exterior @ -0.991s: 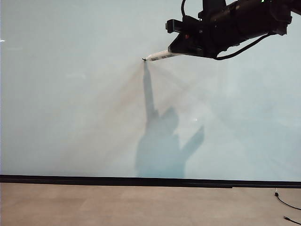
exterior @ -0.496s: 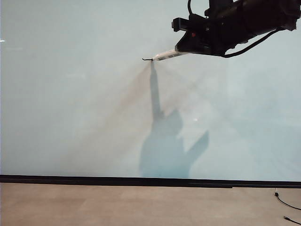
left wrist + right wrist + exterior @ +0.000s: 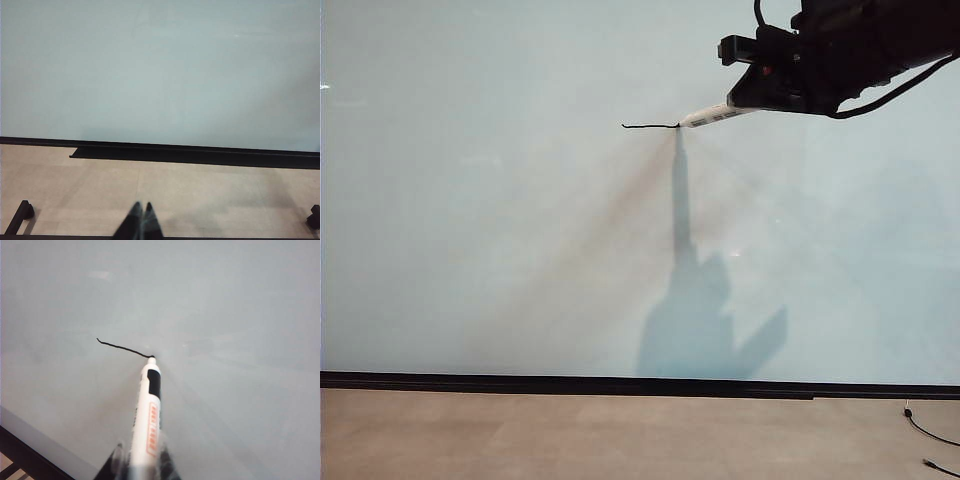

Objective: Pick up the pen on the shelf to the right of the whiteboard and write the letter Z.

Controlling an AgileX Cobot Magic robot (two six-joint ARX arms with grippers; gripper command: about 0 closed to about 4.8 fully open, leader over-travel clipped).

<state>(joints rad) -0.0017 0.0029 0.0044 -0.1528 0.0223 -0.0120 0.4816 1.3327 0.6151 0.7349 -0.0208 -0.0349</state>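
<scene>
The whiteboard (image 3: 500,250) fills most of the exterior view. My right gripper (image 3: 745,103) is at its upper right, shut on the white pen (image 3: 710,116). The pen's black tip touches the board at the right end of a short, nearly level black stroke (image 3: 650,126). In the right wrist view the pen (image 3: 147,415) sticks out from between the fingers and its tip meets the stroke (image 3: 122,348). Only this one line of the letter Z shows. My left gripper (image 3: 141,206) hangs low in front of the board, shut and empty.
A thin black strip (image 3: 620,384) runs along the board's lower edge, above a beige floor (image 3: 620,435). Black cable ends (image 3: 930,435) lie at the lower right. The arm's shadow (image 3: 695,310) falls on the board below the pen.
My right gripper has slid to the right with the pen tip on the board. What was a dot has grown into a short black line. The left arm has stayed still.
</scene>
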